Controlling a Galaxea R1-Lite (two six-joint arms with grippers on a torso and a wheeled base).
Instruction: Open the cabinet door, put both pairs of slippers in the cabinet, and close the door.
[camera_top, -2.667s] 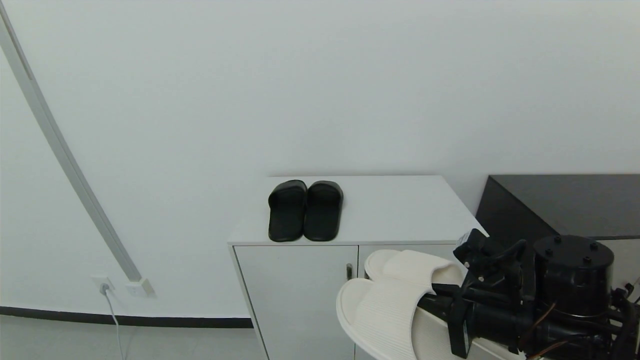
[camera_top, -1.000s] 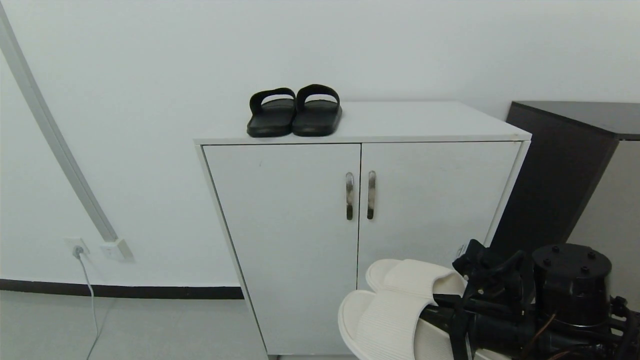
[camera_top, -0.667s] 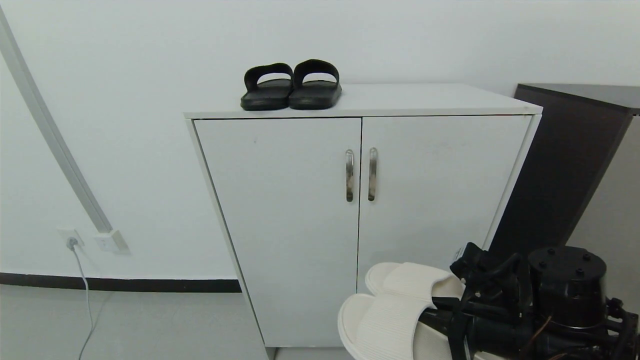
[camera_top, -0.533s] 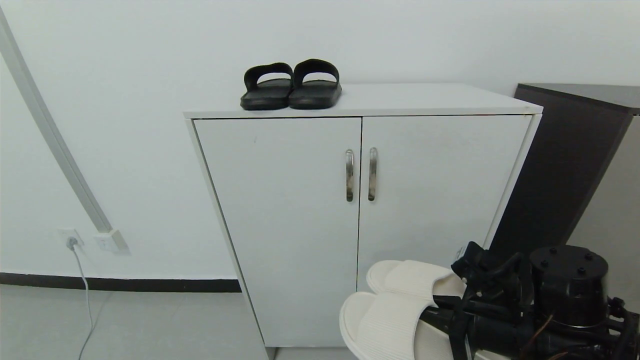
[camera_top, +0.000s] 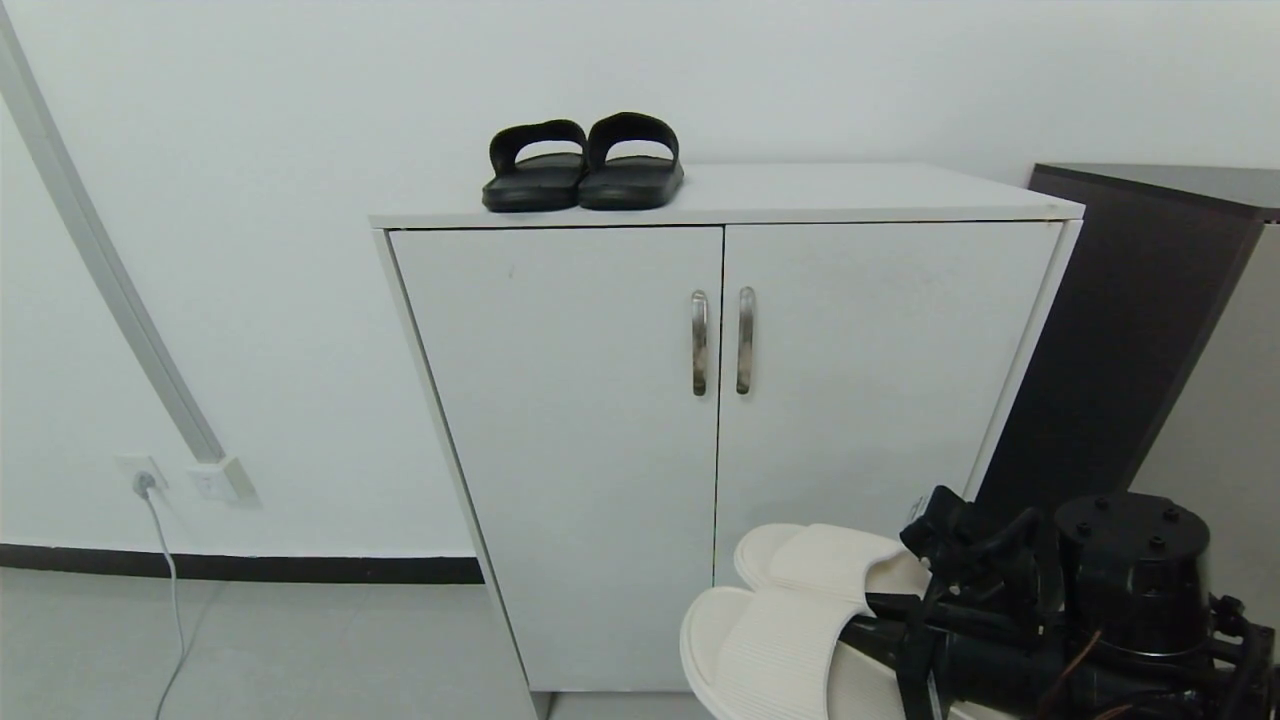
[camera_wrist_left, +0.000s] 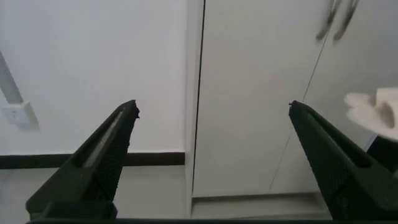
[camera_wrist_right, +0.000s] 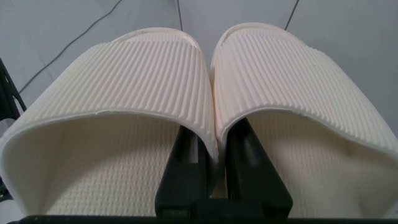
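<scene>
Viewpoint has dropped, not the things; cabinet (camera_top: 560, 450) front now visible, doors shut, handles (camera_top: 699, 342) reachable | right gripper (camera_wrist_right: 214, 146) pinches white slippers (camera_top: 790, 610), near right | left gripper (camera_wrist_left: 211, 109) spread wide, empty | black slippers (camera_top: 585, 170) on cabinet top, far left | likely next: open door

A white cabinet (camera_top: 860, 192) stands mid-frame on the grey floor (camera_top: 300, 650), both of its doors shut; on its flat top, toward the upper-left end, a pair of black slippers (camera_top: 585, 172) sits side by side, touching.
</scene>
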